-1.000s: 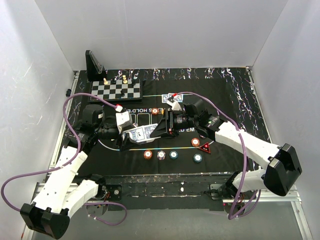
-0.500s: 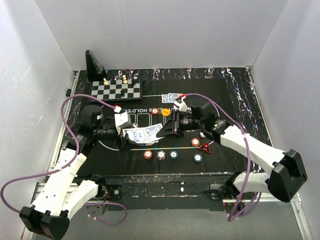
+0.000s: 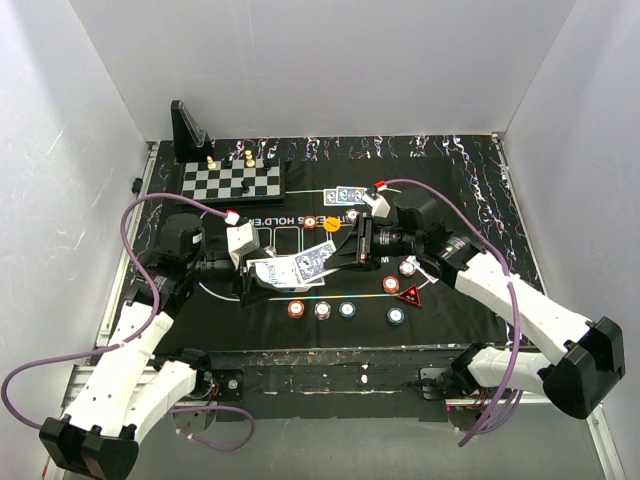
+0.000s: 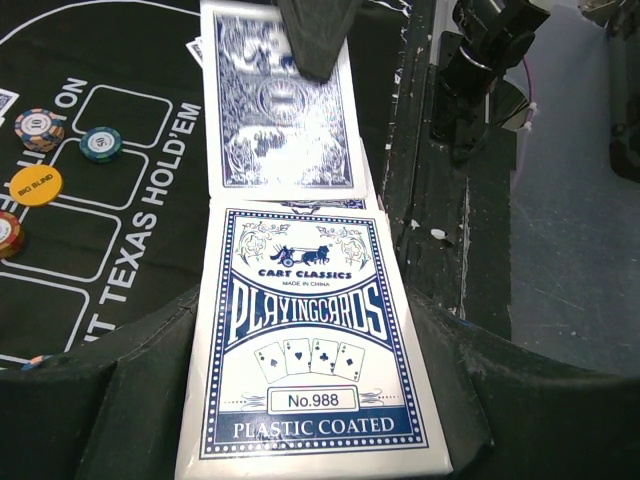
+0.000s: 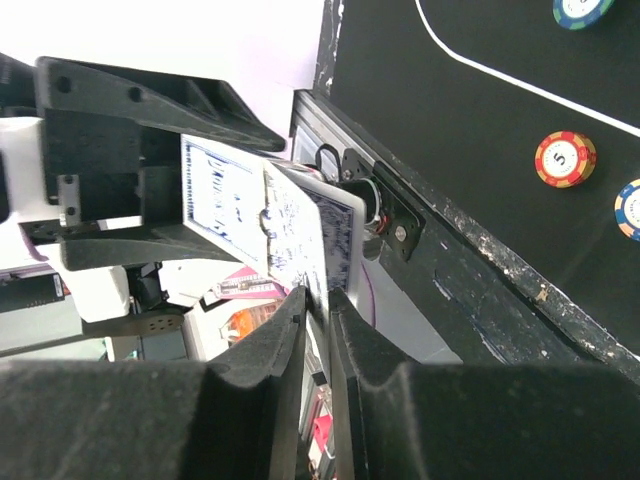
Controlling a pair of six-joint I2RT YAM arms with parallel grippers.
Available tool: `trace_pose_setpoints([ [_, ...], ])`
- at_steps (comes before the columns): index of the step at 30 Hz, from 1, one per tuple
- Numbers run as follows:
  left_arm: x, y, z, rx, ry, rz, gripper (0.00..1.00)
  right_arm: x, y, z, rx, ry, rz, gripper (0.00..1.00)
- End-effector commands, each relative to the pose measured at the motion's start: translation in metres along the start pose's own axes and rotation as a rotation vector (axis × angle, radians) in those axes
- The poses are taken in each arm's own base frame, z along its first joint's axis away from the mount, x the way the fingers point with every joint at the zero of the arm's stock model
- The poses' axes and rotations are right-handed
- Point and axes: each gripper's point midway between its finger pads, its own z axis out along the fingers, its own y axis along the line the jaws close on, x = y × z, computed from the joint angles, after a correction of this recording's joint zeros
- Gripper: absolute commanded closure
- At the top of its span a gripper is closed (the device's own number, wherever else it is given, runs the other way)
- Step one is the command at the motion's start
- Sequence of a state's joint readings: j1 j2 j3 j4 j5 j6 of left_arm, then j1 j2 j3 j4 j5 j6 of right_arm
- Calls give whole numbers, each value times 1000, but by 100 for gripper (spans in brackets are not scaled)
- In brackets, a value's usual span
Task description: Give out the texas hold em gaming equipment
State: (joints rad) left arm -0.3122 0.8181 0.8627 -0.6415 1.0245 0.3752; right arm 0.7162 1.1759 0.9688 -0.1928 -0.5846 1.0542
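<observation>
My left gripper (image 3: 256,273) is shut on a blue-and-white playing-card box (image 3: 272,270), which fills the left wrist view (image 4: 315,350) between the two black fingers (image 4: 140,385). A blue-backed card (image 3: 314,261) sticks out of the box's far end (image 4: 283,120). My right gripper (image 3: 335,255) is shut on that card's far edge, and the right wrist view shows the card (image 5: 320,240) pinched between the pads (image 5: 285,320). Poker chips (image 3: 322,309) lie in a row on the black mat near the front. A red triangular marker (image 3: 411,296) and a yellow disc (image 3: 331,225) lie there too.
A chessboard (image 3: 232,181) with pieces stands at the back left, a black stand (image 3: 188,132) behind it. Two face-down cards (image 3: 347,194) lie at the mat's far middle. More chips (image 3: 392,284) sit under the right arm. White walls close in three sides.
My right gripper has closed on the card and drawn it rightward, further out of the box. The right arm has shifted right. The left gripper keeps holding the box.
</observation>
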Motion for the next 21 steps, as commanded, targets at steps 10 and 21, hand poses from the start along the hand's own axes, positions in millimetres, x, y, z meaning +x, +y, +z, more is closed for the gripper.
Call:
trace_pose_setpoints([
  [10,-25,-12,3,43,-174,-42,100,-22,72,-45,-121,-86,-162,89],
  [21,-59,-11,3,117,-374,-178,100,-78,103,-124,-81,-330,-244,99],
])
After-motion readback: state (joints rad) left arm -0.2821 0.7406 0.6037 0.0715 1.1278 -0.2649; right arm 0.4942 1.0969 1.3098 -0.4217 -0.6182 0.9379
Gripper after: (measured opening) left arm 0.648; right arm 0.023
